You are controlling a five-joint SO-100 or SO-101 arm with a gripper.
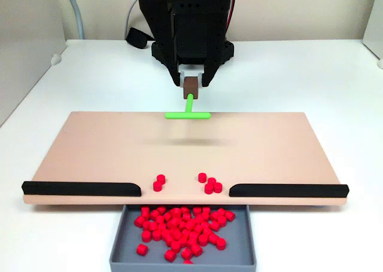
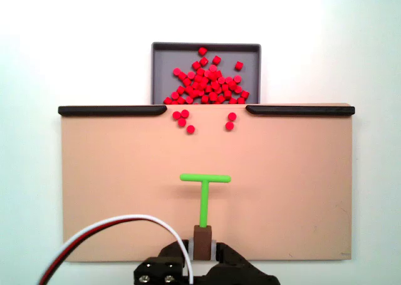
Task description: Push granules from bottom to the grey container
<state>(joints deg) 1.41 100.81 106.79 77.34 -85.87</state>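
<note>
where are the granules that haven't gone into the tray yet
Six loose granules sit on the tan board at the gap between the black strips, just short of the grey container.

Tan flat board (image 1: 179,155) on white table (image 1: 90,75); two black strips, L (image 1: 82,189) & R (image 1: 288,190), along one edge w/ central gap. Green T-shaped pusher bar (image 2: 205,194), brown block (image 2: 202,242) at stem end. Red/white cable (image 2: 106,232) at bottom left in a fixed view.

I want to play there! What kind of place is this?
Probably a robot practice bench, not a playroom: a plain white table, a tan board funnelling red granules into a grey container, and fingers gripping a green pusher.
</note>
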